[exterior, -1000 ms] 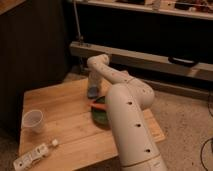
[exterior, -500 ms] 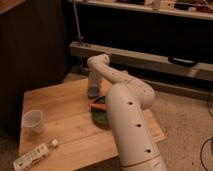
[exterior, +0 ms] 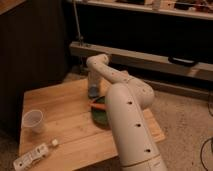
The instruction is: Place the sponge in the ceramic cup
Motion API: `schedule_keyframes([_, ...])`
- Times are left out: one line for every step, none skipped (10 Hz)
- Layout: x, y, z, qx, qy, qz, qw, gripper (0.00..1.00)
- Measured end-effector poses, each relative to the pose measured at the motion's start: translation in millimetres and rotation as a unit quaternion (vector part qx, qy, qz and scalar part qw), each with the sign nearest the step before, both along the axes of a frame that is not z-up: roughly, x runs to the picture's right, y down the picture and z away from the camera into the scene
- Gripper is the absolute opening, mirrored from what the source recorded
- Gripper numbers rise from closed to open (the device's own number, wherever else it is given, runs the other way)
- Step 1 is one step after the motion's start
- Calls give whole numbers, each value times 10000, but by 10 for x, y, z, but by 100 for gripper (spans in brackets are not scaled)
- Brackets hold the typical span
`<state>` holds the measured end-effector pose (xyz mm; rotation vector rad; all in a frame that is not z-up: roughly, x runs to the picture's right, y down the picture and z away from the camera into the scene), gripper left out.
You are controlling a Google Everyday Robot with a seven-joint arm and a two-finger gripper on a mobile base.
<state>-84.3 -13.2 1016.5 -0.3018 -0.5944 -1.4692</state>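
Note:
The sponge (exterior: 93,93), a small blue-grey pad, lies on the wooden table (exterior: 60,107) at its far side, just beyond the green plate. My gripper (exterior: 93,90) reaches straight down onto it from the white arm and is shut on it, hiding most of the pad. The ceramic cup (exterior: 33,120), plain white, stands upright near the table's left edge, well to the left of the gripper and nearer the camera.
A round dark green plate (exterior: 99,117) sits mid-table, partly hidden by my arm's large white link (exterior: 127,125). An orange carrot-like piece (exterior: 98,105) lies at its far rim. A white elongated object (exterior: 31,156) rests at the front left corner.

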Motion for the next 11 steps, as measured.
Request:
schedule_keyframes([11, -8, -25, 64, 16, -28, 10000, 0])
schedule_keyframes([23, -47, -147, 284, 24, -48, 9996, 0])
schedule_keyframes([25, -108, -300, 497, 5, -57, 9987, 0])
schedule_keyframes([11, -185, -435, 650, -20, -61, 9979, 2])
schedule_keyframes([1, -312, -658, 857, -51, -75, 9963, 7])
schedule_keyframes([17, -478, -919, 1107, -78, -87, 9938, 7])
schedule_keyframes([22, -620, -1148, 1329, -126, -90, 9910, 2])
schedule_keyframes([14, -741, -1361, 1532, -228, -80, 9879, 0])
schedule_keyframes([14, -845, -1542, 1715, -334, -57, 9846, 0])
schedule_keyframes([-8, -972, -1770, 1918, -587, -35, 9797, 0])
schedule_keyframes([-14, -1040, -1906, 2029, -801, -48, 9759, 0])
